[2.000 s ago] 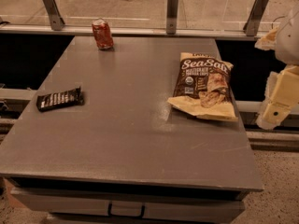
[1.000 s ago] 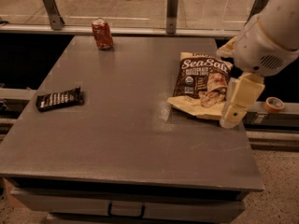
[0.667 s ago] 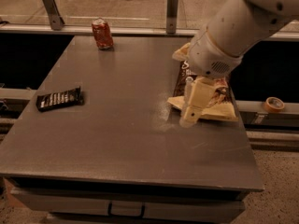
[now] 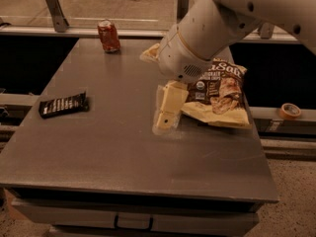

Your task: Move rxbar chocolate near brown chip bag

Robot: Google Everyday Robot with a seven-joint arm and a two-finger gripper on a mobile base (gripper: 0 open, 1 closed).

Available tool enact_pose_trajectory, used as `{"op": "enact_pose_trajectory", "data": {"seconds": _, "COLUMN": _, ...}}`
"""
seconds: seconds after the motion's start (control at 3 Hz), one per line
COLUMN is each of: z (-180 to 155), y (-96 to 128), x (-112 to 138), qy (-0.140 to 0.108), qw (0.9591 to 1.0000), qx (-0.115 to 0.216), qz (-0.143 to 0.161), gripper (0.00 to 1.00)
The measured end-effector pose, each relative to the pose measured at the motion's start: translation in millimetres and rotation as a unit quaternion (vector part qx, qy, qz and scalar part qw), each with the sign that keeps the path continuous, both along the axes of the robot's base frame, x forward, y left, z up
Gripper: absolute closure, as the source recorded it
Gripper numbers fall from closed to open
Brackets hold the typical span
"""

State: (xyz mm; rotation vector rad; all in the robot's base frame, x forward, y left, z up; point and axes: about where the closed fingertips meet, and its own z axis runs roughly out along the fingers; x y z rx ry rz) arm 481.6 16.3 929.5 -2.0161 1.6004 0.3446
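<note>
Pincer (image 4: 164, 120) beside partly hidden brown chip bag (image 4: 222, 97)

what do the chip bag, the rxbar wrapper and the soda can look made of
Brown chip bag: crinkled film, probably plastic, creased and fairly matte. Rxbar chocolate: flat black printed wrapper, likely plastic film. Red soda can: seemingly metal, going by its cylinder shape and pale top. The hand hangs over the table beside the bag's left edge.

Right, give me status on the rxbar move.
Gripper over table centre, beside brown chip bag. Rxbar chocolate flat near left edge, not gripped. Red soda can at far edge, off the line between them.
</note>
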Motion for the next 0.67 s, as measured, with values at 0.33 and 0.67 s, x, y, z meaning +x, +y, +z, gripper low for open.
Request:
{"op": "enact_pose_trajectory", "data": {"seconds": 0.33, "z": 1.9, "y": -16.1, "x": -4.8, "qy": 0.002, "qw": 0.9999, "qx": -0.011, "qz": -0.001, "gripper": 0.00}}
{"op": "enact_pose_trajectory", "data": {"seconds": 0.67, "z": -2.9, "y": -5.2, "x": -1.5, "qy": 0.009, "qw": 0.9996, "qx": 0.018, "qz": 0.021, "gripper": 0.00}}
